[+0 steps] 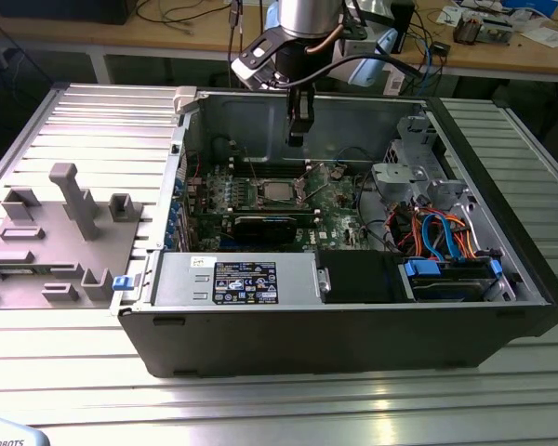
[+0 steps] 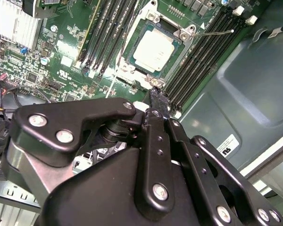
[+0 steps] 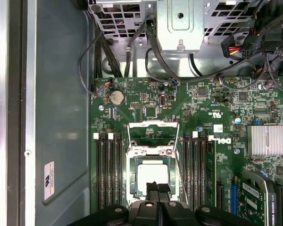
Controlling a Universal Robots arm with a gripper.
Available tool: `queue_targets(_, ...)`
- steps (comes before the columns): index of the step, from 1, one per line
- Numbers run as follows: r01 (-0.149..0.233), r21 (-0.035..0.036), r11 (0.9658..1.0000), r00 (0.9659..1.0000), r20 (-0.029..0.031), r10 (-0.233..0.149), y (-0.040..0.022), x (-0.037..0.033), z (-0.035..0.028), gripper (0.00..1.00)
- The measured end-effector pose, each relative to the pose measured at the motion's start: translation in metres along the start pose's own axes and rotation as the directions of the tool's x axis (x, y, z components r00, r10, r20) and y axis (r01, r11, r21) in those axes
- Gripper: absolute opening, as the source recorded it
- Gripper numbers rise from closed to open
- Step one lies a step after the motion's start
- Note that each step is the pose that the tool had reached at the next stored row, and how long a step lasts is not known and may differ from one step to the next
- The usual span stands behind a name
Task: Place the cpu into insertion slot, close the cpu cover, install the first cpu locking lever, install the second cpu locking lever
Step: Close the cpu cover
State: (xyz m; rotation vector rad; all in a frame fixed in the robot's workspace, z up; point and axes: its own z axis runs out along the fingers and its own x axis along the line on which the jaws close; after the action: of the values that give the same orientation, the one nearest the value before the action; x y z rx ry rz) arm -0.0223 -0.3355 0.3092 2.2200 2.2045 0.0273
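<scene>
The cpu [image 3: 150,175], a dull silver square, lies in the insertion slot [image 3: 130,155] on the green board [image 3: 146,101]. I also see the cpu [image 2: 153,49] from the other wrist and the cpu [image 1: 277,190] inside the open case. The cpu cover [image 3: 153,151] stands open as a metal frame at one end of the socket. A thin wire locking lever [image 2: 217,32] sticks out sideways over the memory slots; a second lever [image 3: 180,169] runs along the socket's other side. My gripper [image 1: 296,139] hangs above the socket, fingers shut and holding nothing. Its black tips [image 2: 159,96] [image 3: 158,187] point at the socket's near edge.
Black memory slots [image 3: 108,174] flank the socket. A finned heat sink [image 3: 265,140], a metal drive cage [image 3: 179,23] and bundled cables [image 1: 437,232] stand around the board. The case walls [image 1: 353,325] enclose it. A grey parts fixture [image 1: 56,232] sits at the exterior view's left.
</scene>
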Motion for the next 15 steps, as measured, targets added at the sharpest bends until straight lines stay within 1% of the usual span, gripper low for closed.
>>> queue_targets(3,0.0,-0.0001,1.0,1.0,0.0,0.0,0.0002,0.0,0.0004,0.11)
queue_targets(6,0.0,0.0001,1.0,1.0,0.0,0.0,0.0021,0.0,0.0012,0.11)
queue_targets(12,0.0,0.0001,1.0,1.0,0.0,0.0,0.0027,0.0,0.0018,0.11)
queue_targets(15,0.0,0.0008,1.0,1.0,0.0,0.0,0.0045,0.0,0.0021,0.11)
